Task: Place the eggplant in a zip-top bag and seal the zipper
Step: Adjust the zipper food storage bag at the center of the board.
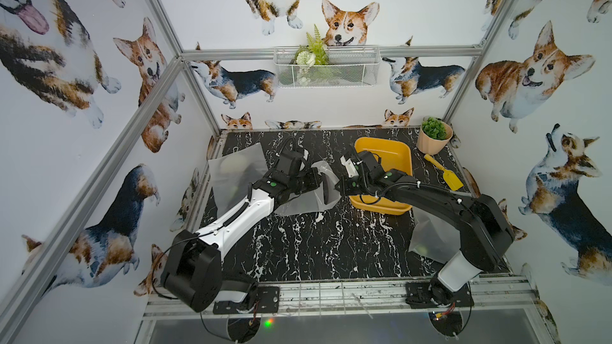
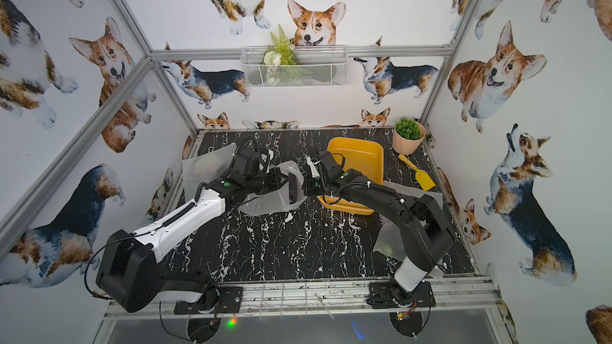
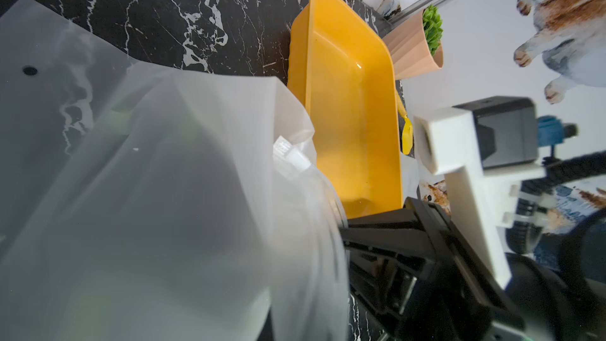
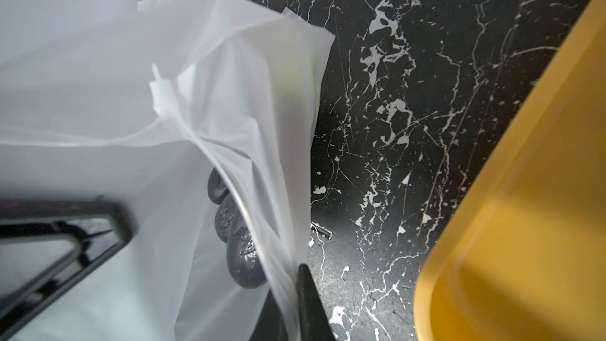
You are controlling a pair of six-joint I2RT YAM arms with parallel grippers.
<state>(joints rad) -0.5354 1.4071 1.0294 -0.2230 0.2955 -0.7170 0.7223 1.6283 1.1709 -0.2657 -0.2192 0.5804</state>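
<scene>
Two arms are meeting over the middle of the black marble bench (image 1: pixel 314 243), and I am watching them share one frosted zip-top bag (image 1: pixel 299 201), which is sagging toward the bench below them. My left gripper (image 1: pixel 320 183) is showing its jaws pressed together on the bag's film, and in the left wrist view that film is draping across most of the picture. My right gripper (image 1: pixel 339 186) is coming in from the opposite side with its jaws also closed. In the right wrist view two black fingertips are pinching the bag's rim. The eggplant (image 4: pixel 236 234) is sitting inside the bag, dark purple and glossy. It is showing between the two layers of film where the mouth is gaping, and in both top views it is appearing as a dark shape (image 2: pixel 292 190) just between the two grippers. The white slider (image 4: pixel 160 93) is sitting on the rim, well apart from the pinched spot. An empty yellow tub (image 1: pixel 400 150) is lying just behind the right arm. A potted plant (image 1: pixel 432 145) and a yellow scoop (image 1: pixel 445 173) are resting near the far right corner. Two spare bags are lying flat, one (image 1: pixel 231 173) at the left edge of the bench and one (image 1: pixel 427 236) under the right arm.
</scene>
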